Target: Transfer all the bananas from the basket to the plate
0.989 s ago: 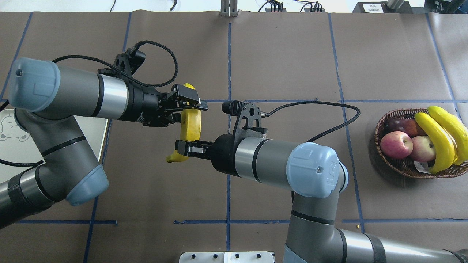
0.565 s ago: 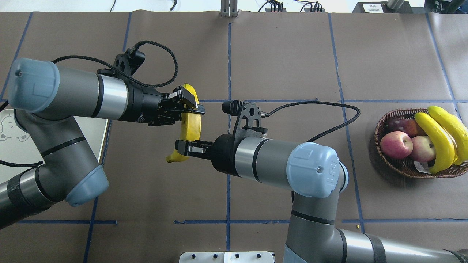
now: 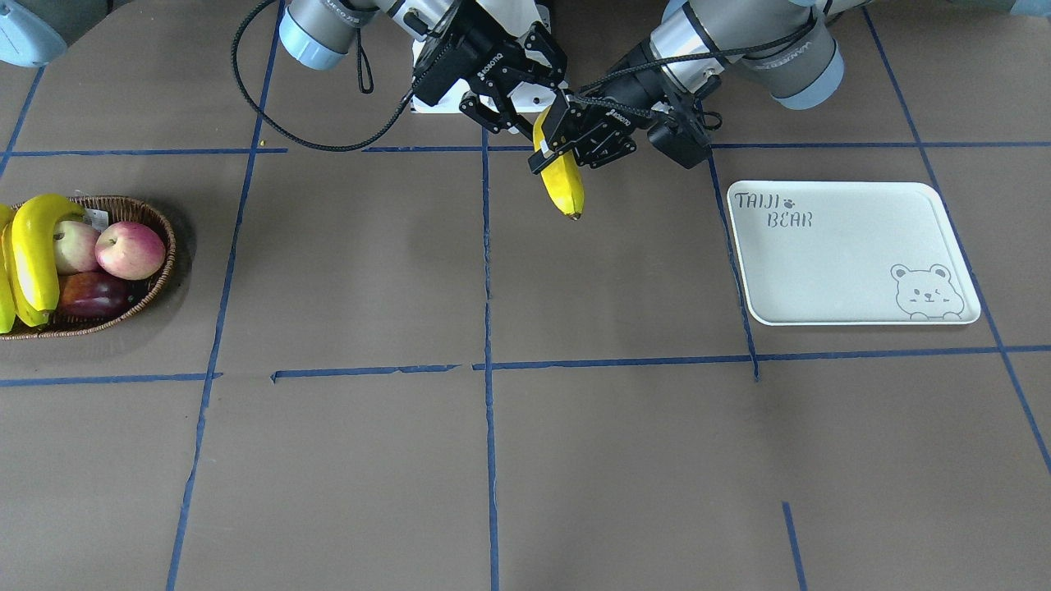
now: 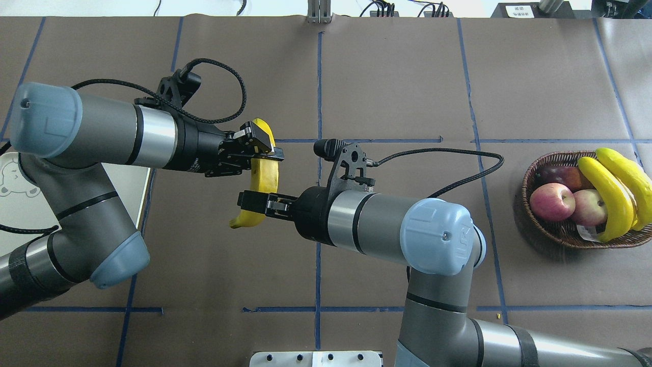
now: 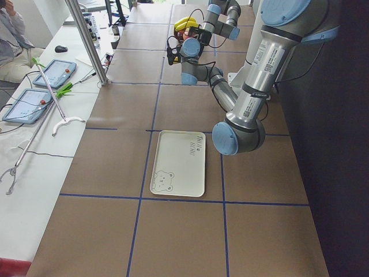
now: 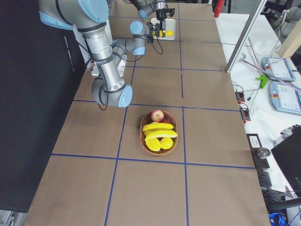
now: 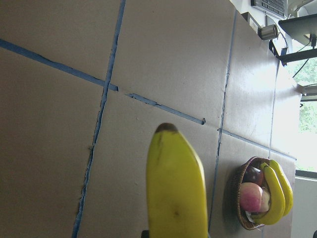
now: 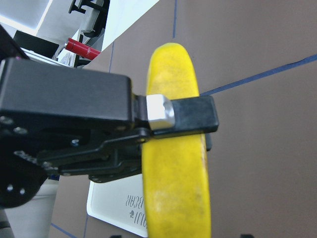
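Note:
One yellow banana (image 4: 266,176) hangs above the table's middle, between the two arms. My left gripper (image 4: 262,148) is shut on its upper half; in the right wrist view one of that gripper's fingers (image 8: 181,116) crosses the banana (image 8: 176,188). My right gripper (image 4: 254,201) stands open around the lower half, its fingers a little off the peel. In the front view the banana (image 3: 563,176) points down. Two more bananas (image 4: 611,196) lie in the wicker basket (image 4: 570,234) at the far right. The off-white bear plate (image 3: 854,254) holds nothing.
The basket also holds two red apples (image 4: 552,201) and a dark fruit (image 4: 558,176). Blue tape lines cross the brown table cover. Bare table lies between the plate and the basket. The left arm's elbow hides most of the plate (image 4: 130,193) in the overhead view.
My left gripper closed on the banana's upper half. My right gripper's fingers have since spread off the lower half, and the banana has hardly moved.

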Tool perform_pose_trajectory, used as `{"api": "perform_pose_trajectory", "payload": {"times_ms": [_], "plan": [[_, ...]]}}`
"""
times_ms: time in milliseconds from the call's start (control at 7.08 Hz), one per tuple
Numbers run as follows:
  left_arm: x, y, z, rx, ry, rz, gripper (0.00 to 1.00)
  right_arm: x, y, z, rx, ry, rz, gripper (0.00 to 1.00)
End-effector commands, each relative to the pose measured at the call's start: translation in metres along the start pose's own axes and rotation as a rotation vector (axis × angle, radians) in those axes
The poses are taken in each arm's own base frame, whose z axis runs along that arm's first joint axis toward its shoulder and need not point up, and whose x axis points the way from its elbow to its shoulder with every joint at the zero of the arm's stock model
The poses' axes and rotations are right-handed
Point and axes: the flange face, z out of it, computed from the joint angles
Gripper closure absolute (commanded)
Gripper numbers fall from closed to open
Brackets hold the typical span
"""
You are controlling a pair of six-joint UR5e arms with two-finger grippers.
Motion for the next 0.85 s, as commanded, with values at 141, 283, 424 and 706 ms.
{"api": "perform_pose_trajectory", "payload": {"times_ms": [141,283,424,706], "plan": [[-0.007,-0.004,-0.001,0.014,-0.018,-0.011,1.0,0.006,-0.006,-0.002,-0.014,0.012,0.005,0.0],[-0.033,-0.009,-0.005,0.041,-0.056,-0.032,1.0,0.01,-0.013,-0.006,-0.068,0.026,0.003,0.0],[-0.057,-0.017,-0.008,0.097,-0.09,-0.05,1.0,0.032,-0.023,-0.018,-0.111,0.056,0.005,0.0],[-0.113,-0.04,-0.027,0.157,-0.22,-0.117,1.0,0.061,-0.039,-0.046,-0.146,0.104,0.014,0.0]]}}
